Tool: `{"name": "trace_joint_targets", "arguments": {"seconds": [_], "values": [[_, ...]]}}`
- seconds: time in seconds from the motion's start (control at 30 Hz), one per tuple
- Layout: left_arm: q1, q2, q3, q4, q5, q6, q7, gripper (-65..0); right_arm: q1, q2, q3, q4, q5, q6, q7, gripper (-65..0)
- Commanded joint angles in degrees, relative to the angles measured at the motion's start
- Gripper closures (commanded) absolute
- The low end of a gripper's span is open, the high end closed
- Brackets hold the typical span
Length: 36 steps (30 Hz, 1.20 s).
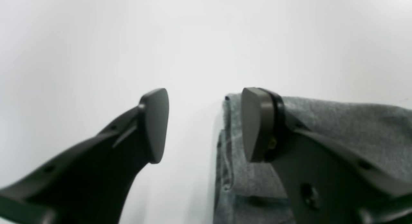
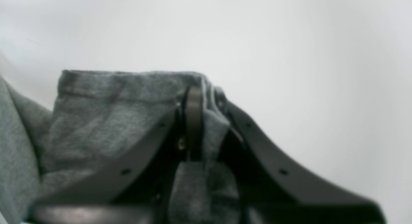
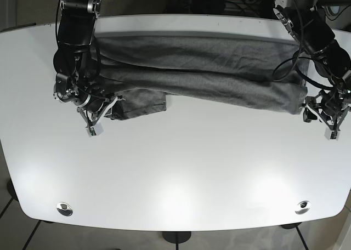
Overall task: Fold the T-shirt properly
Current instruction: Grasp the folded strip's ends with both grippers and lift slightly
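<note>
A grey T-shirt (image 3: 208, 74) lies stretched in a long band across the far half of the white table (image 3: 175, 168). One end is bunched into a folded flap at the base view's left. There my right gripper (image 3: 101, 118) is shut on it. In the right wrist view the shirt's (image 2: 112, 114) hemmed corner is pinched between the closed fingers of the right gripper (image 2: 206, 98). At the base view's right, my left gripper (image 3: 321, 121) is open at the shirt's other end. In the left wrist view one finger of the left gripper (image 1: 204, 124) is over the cloth edge (image 1: 338, 127) and the other over bare table.
Both arms reach in from the table's far corners, with cables behind them. Two round metal fittings (image 3: 64, 208) (image 3: 302, 206) sit near the table's front edge. The rounded front edge of the table runs along the bottom of the base view.
</note>
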Motion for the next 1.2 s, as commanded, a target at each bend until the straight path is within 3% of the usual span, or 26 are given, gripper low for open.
{"name": "trace_joint_targets", "arguments": {"seconds": [0.03, 0.23, 0.33, 0.53, 0.6, 0.7, 0.93, 1.2], "values": [[-3.00, -1.13, 1.19, -3.11, -0.61, -0.06, -0.99, -32.9, 0.62, 0.39, 0.08, 0.58, -0.28, -0.04, -0.64, -5.4], [-4.15, -1.13, 1.81, -10.93, -0.44, -0.06, -3.63, -33.1, 0.62, 0.30, 0.08, 0.58, -0.28, 0.05, -0.64, -5.4], [-4.41, -1.57, 5.59, -14.54, -0.44, -0.06, -4.42, -33.1, 0.62, 0.30, 0.08, 0.58, -0.28, 0.05, -0.64, -5.2], [-4.15, -1.57, 5.77, -14.89, -0.44, -0.06, -5.56, -32.5, 0.62, 0.30, 0.08, 0.58, -0.28, 0.05, -0.64, -5.1], [-4.15, -1.57, 5.50, -14.89, -0.44, -0.06, -5.65, -26.9, 0.62, 0.30, 0.17, 0.58, -0.28, 0.05, -0.64, -4.9], [-4.15, -1.39, 5.59, -14.71, -0.52, -0.06, -7.93, -1.0, 0.62, 0.30, 0.17, 0.58, -0.28, 0.05, -0.55, -4.0], [-4.06, -0.25, 5.33, -4.87, -0.79, -0.06, -7.58, 0.0, 0.62, 0.30, 3.34, 5.24, -0.28, -1.62, -0.91, -1.6], [2.01, 2.30, 2.69, 15.44, -0.88, -0.06, 1.38, 0.0, -5.80, 0.22, 3.51, 32.85, -0.28, -1.62, -15.41, -1.7]]}}
